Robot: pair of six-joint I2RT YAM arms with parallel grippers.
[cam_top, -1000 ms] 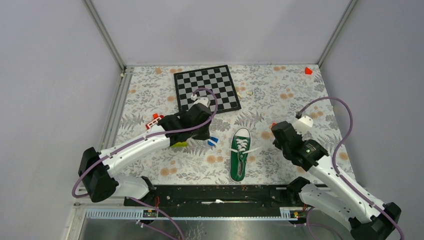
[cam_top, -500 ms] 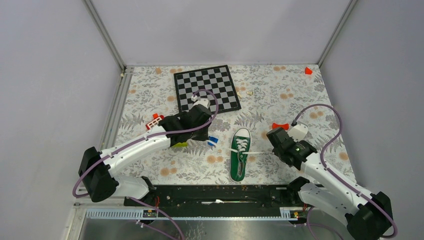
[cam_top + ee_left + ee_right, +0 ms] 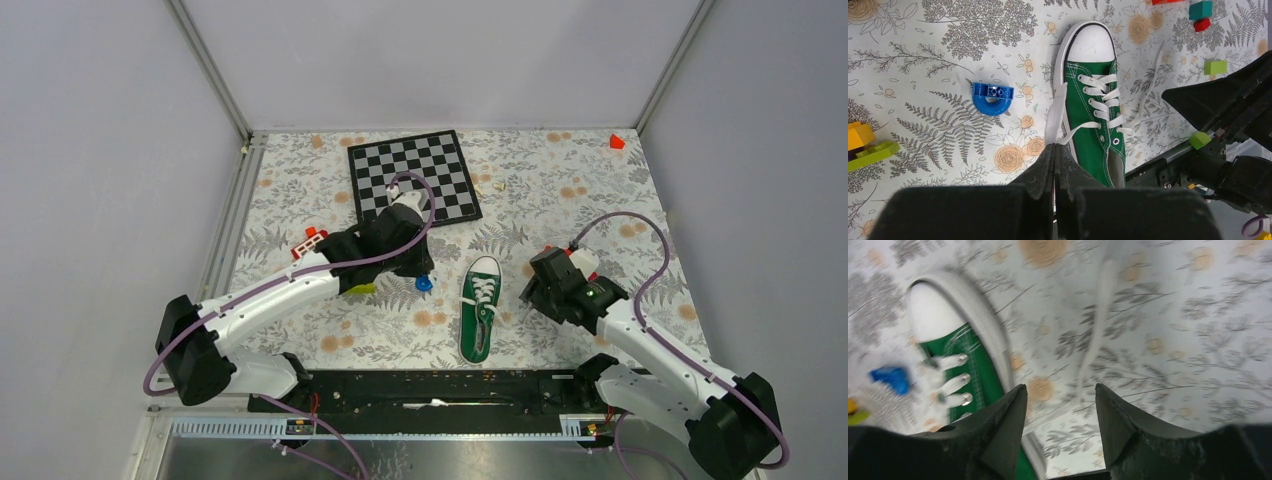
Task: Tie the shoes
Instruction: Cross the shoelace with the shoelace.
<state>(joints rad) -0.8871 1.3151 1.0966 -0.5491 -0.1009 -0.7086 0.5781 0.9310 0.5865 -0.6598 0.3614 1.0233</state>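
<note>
**Top view.** The small green canvas sneaker [image 3: 479,318], with white laces, white rubber sole and toe cap, lies on the flower-patterned desk [image 3: 560,190] at lower centre of the frame, toe toward the top. The left gripper [image 3: 420,272] hangs just left of the toe, above a blue arched plastic brick [image 3: 424,284]. The right gripper [image 3: 528,290] sits just right of the sneaker. A black-and-white chessboard [image 3: 414,178] lies at upper centre, well apart from the sneaker.

**Left wrist view.** The left gripper, at bottom centre, is closed, its tips pinched on a white lace [image 3: 1054,112]. This lace comes out of an eyelet to the tips, bends there and trails off toward the toe. The sneaker fills the centre of the frame, toe up. A second, loose lace [image 3: 1147,85] lies on the desk to its right. The blue brick sits at the left, apart from the sole.

**Right wrist view.** The frame is blurred. The right gripper's fingers stand spread with nothing between them. Beyond the gap a white strip, probably the loose lace, lies on the desk. The sneaker's toe shows at the left.
</note>
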